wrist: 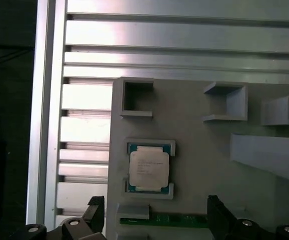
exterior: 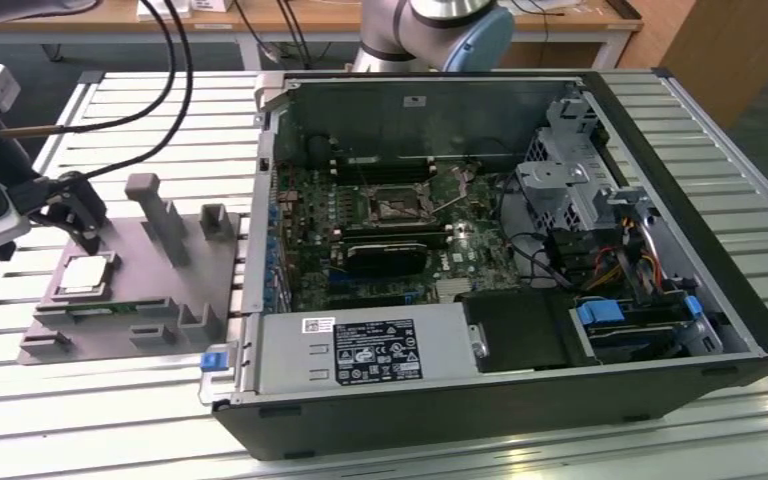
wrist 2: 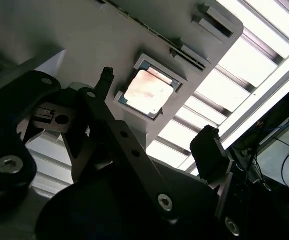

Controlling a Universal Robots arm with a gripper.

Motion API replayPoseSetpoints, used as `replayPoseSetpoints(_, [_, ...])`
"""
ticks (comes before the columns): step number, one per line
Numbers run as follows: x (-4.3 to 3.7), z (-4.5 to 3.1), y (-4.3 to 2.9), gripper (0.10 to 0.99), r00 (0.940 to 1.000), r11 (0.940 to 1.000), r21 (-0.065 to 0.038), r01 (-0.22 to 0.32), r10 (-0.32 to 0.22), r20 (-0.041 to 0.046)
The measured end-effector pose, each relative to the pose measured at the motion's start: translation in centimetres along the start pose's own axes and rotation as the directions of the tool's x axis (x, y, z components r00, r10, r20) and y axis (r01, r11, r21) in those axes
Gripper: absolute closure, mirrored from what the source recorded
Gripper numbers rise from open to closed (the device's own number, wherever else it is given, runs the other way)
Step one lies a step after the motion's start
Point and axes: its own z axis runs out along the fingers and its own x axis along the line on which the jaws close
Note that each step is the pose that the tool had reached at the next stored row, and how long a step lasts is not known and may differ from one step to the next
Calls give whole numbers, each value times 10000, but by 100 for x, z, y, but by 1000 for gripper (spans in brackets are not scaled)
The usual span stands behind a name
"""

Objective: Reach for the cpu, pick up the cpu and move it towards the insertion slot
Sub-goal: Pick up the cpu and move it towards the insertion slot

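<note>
The gripper (exterior: 80, 222) is hanging over the grey plate (exterior: 131, 278), with its jaws standing wide apart and gripping nothing. In the exterior view, the cpu (exterior: 87, 275) is lying flat in its recess on the plate, near the gripper's 6 o'clock. In the first wrist view, the fingers (wrist: 95, 212) are standing clear of it. The insertion slot (exterior: 395, 205) is sitting inside the open computer case (exterior: 491, 420), well apart at the cpu's 2 o'clock.
</note>
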Motion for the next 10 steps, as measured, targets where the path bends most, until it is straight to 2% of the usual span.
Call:
replayPoseSetpoints(6, [-2,110,-3,192,10000,10000,0,1,-1,0])
replayPoseSetpoints(10, [-2,182,24,192,10000,10000,0,1,-1,0])
